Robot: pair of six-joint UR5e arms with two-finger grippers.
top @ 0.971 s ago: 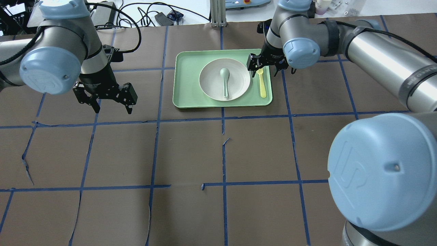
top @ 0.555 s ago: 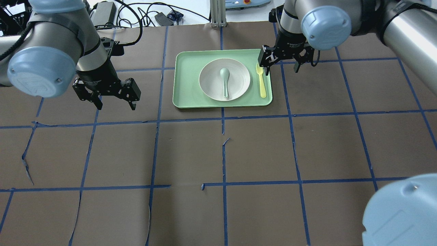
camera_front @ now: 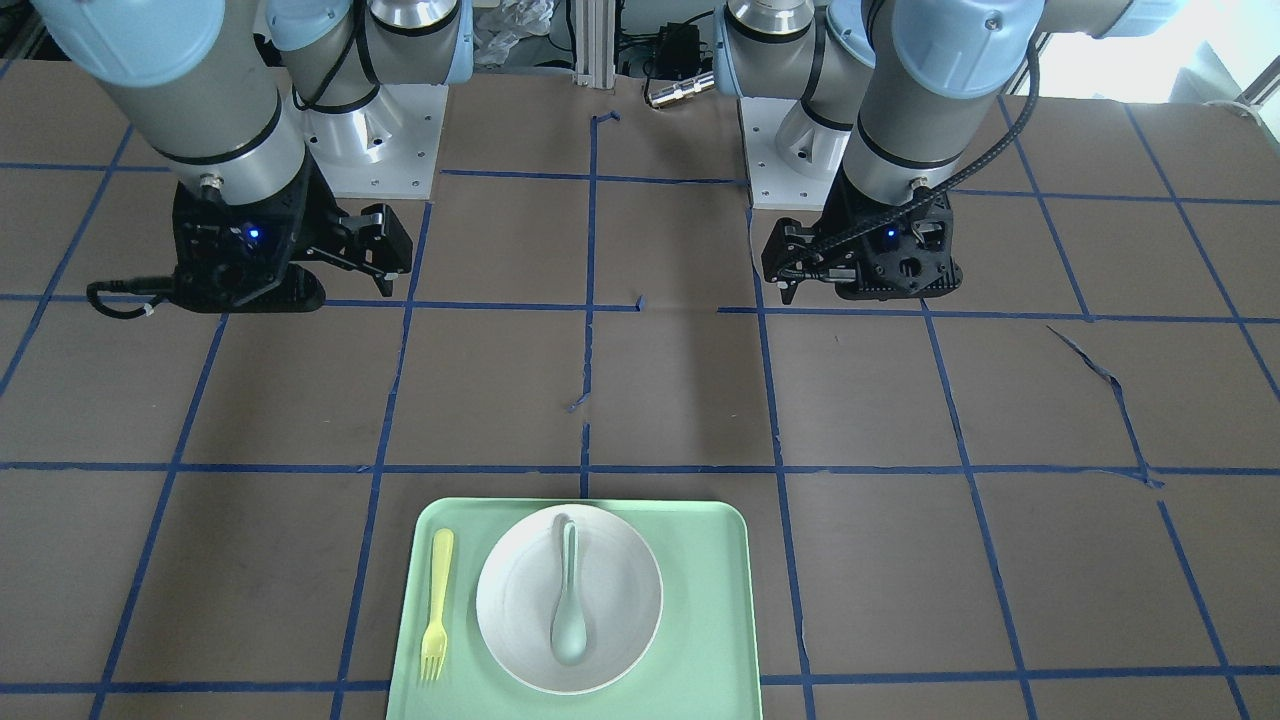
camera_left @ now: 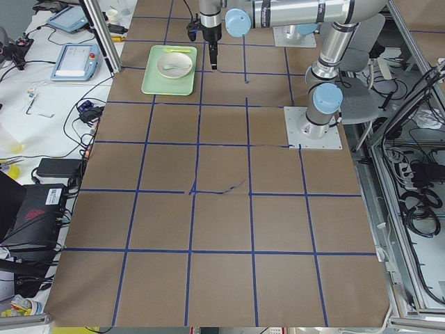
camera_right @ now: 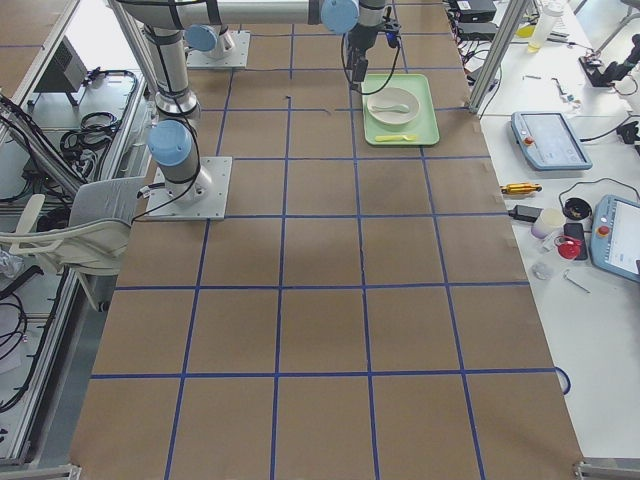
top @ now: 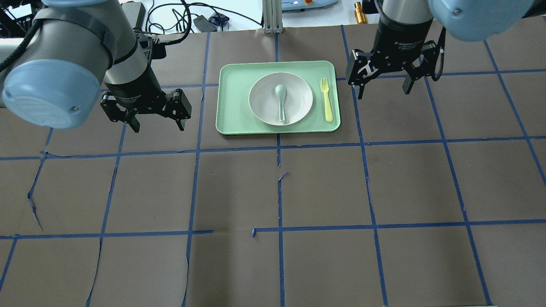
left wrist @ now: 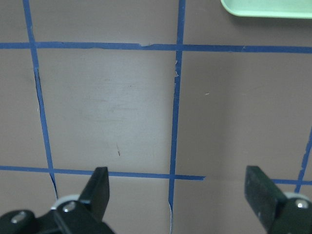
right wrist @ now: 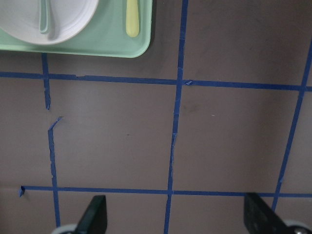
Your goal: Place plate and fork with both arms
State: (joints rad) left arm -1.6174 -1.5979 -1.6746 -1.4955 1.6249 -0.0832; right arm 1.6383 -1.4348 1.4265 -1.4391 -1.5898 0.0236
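Observation:
The off-white plate (top: 298, 96) sits in the middle of a mint-green tray (top: 232, 102), with a grey-green spoon (top: 280, 102) lying in it. The pale-yellow fork (top: 326, 102) lies on the tray right of the plate, tines pointing away from the robot. My right gripper (top: 383, 91) is open and empty, right of the tray and above the table. My left gripper (top: 158, 123) is open and empty, left of the tray. The right wrist view shows the plate (right wrist: 73, 17), the fork's handle (right wrist: 131, 19) and the tray (right wrist: 97, 46) beyond the fingers (right wrist: 95, 217). The left wrist view shows only a tray corner (left wrist: 268, 7).
The table is brown paper with a blue tape grid (top: 279, 147), torn in places. An aluminium post (top: 272, 17), cables (top: 170, 17) and a small brass cylinder (top: 358, 12) lie beyond the far edge. The arm bases (camera_front: 370, 150) stand at the near side.
My right gripper has moved right, away from the fork and off the tray. My left gripper has shifted right, toward the tray. The fork, plate and spoon have not moved.

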